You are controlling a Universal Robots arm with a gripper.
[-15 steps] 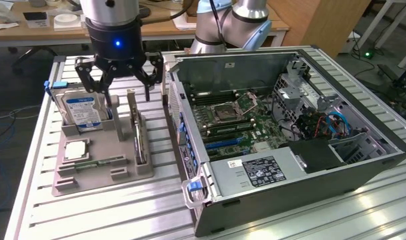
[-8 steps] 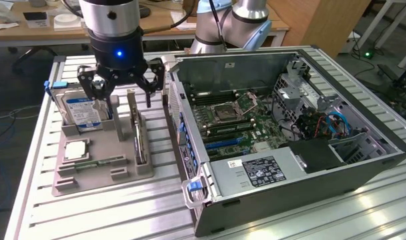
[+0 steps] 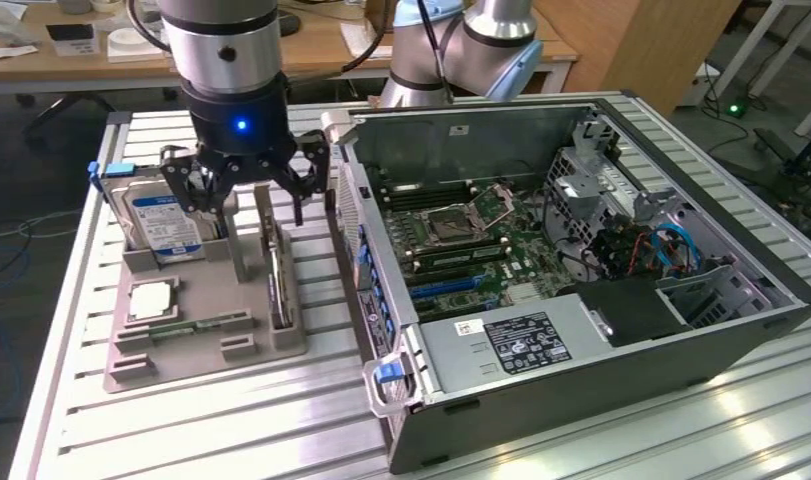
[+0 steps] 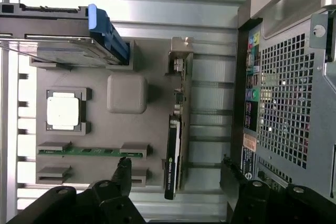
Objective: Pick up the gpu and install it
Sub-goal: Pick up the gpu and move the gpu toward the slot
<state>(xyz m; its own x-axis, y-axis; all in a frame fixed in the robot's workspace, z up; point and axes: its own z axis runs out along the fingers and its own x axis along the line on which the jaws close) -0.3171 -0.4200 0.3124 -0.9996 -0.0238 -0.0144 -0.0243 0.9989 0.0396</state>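
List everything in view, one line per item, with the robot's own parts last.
gpu: 1, black, on edge in the tray slot nearest the case
hard drive: 1, silver with blue-white label, upright in the tray
processor chip: 1, silver, flat in a tray pocket
memory stick: 1, green, lying in the tray
parts tray: 1, grey, exterior view's left
computer case: 1, dark grey, open, exterior view's right
motherboard: 1, green, inside the case
table: 1, slatted aluminium, under everything
gripper: 1, black, open, fingers either side of the gpu, not touching
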